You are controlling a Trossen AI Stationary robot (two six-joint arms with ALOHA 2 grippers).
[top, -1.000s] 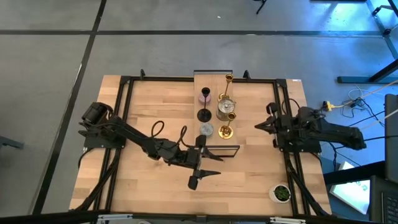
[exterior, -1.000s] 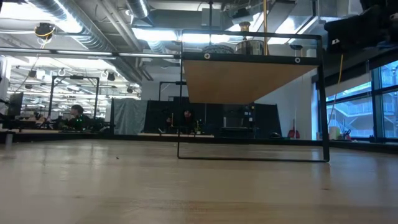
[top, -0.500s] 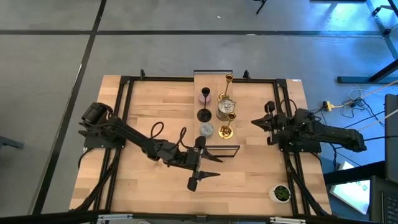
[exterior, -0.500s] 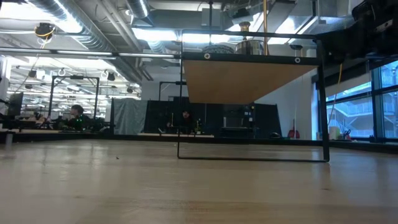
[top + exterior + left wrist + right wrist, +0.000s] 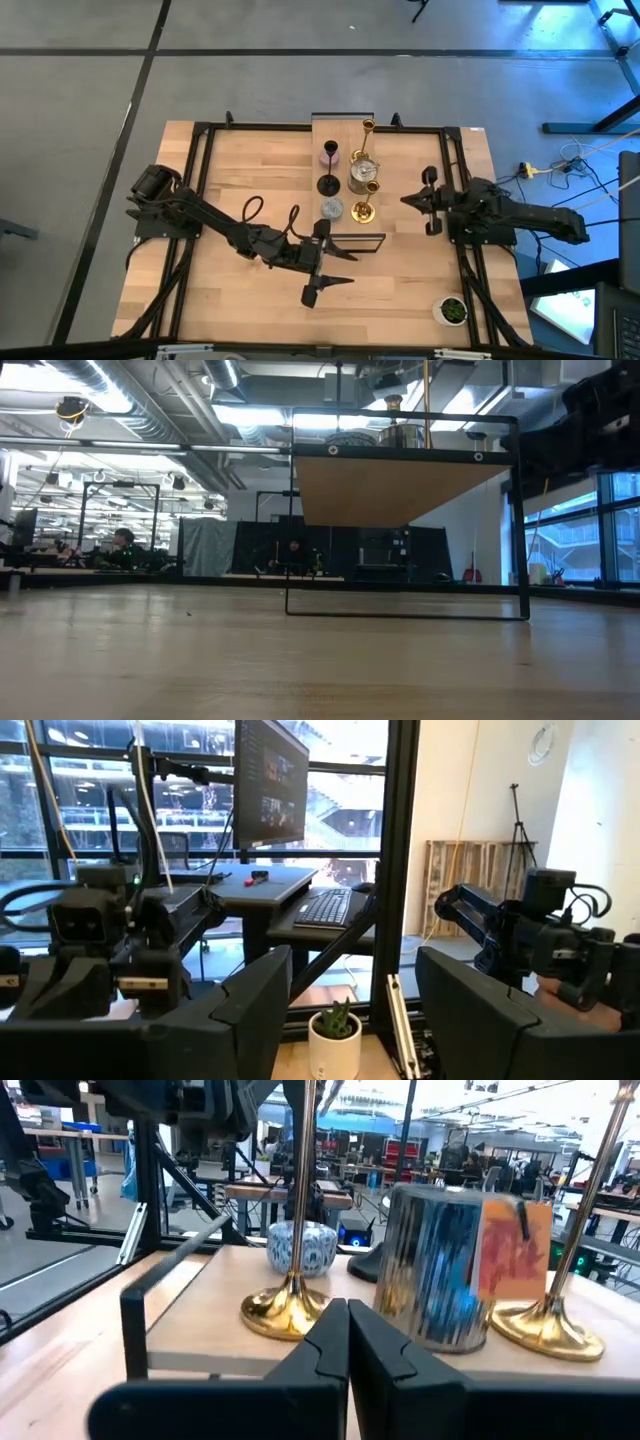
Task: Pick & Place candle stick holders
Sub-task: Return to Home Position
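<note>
Several candle stick holders stand on a raised light-wood shelf (image 5: 343, 130) at the table's middle far side: a tall gold one (image 5: 367, 140), a lilac-pink one (image 5: 330, 157), a black one (image 5: 328, 185), a silver one (image 5: 362, 175), a grey-blue one (image 5: 332, 208) and a short gold one (image 5: 363, 210). My right gripper (image 5: 405, 200) is shut and level, just right of them. Its wrist view shows a gold base (image 5: 285, 1315), the grey-blue holder (image 5: 302, 1247) and the silver holder (image 5: 440, 1270) close ahead. My left gripper (image 5: 343, 267) hangs open and empty in front of the shelf, nearer the table's near edge.
The shelf rests on a black wire frame (image 5: 357, 243), and its underside (image 5: 400, 485) stands well above the tabletop. A small white pot with a green plant (image 5: 452, 310) sits at the near right corner. Black rails run along the table's left and right sides.
My right gripper has sunk a little and edged toward the table's left, closer to the holders, staying shut. The left arm and the holders have kept still.
</note>
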